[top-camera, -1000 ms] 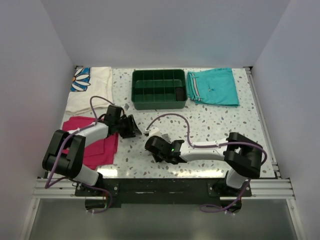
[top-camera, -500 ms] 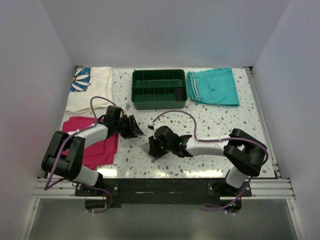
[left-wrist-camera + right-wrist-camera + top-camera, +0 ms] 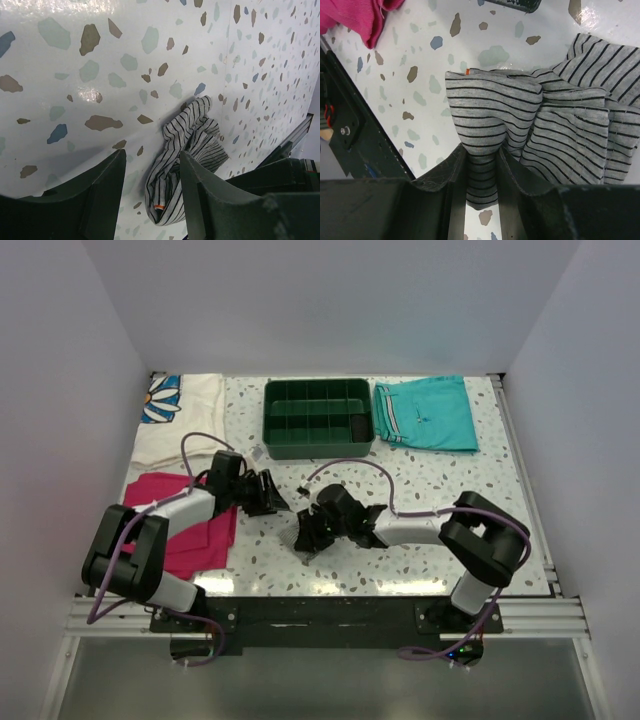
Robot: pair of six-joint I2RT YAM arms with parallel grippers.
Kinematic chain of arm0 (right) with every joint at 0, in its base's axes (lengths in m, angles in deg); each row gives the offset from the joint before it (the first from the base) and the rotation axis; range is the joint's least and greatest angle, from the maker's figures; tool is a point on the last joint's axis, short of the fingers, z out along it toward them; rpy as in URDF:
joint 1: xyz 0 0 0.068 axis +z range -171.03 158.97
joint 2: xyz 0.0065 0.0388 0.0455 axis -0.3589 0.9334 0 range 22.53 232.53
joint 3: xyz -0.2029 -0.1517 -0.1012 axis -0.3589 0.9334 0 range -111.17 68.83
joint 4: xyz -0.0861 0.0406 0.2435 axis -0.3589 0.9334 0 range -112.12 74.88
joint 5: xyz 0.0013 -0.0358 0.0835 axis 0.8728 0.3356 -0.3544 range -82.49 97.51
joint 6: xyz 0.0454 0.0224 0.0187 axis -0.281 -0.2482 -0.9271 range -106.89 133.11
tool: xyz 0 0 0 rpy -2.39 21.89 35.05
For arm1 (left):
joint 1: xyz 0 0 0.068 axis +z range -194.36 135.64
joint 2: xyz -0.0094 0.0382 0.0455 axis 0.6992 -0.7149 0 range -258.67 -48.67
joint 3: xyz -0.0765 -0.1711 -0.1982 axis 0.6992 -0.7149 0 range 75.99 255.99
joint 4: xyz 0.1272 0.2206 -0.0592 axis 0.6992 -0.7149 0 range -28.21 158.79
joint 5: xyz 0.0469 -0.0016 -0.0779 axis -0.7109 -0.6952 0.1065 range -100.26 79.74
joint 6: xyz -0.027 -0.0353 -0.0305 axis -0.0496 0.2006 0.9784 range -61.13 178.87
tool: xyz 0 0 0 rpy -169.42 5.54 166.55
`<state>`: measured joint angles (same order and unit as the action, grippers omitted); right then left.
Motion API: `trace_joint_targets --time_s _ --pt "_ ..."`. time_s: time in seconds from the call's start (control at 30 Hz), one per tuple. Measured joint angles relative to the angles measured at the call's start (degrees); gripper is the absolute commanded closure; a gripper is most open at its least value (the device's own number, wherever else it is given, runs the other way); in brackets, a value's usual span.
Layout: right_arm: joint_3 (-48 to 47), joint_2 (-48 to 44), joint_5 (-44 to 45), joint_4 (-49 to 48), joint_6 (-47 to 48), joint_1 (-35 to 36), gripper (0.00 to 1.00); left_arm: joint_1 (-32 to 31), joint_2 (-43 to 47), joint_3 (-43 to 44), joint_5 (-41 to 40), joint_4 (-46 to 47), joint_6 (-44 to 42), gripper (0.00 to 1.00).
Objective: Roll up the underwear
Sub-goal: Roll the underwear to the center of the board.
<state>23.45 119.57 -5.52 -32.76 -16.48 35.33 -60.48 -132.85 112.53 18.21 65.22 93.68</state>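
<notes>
Striped underwear (image 3: 560, 125) lies bunched on the desk (image 3: 420, 110), seemingly not yet rolled; right jaws pinch 1 fold, left jaws are spread, empty, near it.

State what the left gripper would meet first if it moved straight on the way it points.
Most likely the underwear, lying just ahead in line with the left gripper and its open fingers. Depth is unclear, so it might graze the table first.
</notes>
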Motion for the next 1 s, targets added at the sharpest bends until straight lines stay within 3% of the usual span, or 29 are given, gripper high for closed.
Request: trace_joint_targets --time_s 0.6,1.0 --pt "2.71 2.43 -17.66 -4.52 0.87 -8.72 0.85 -0.5 4.98 -8.15 5.99 7.82 1.16 0.44" --pt "-0.94 5.42 -23.76 -0.13 3.19 -11.52 0.85 -2.21 6.75 -10.43 8.52 11.76 1.97 0.39"
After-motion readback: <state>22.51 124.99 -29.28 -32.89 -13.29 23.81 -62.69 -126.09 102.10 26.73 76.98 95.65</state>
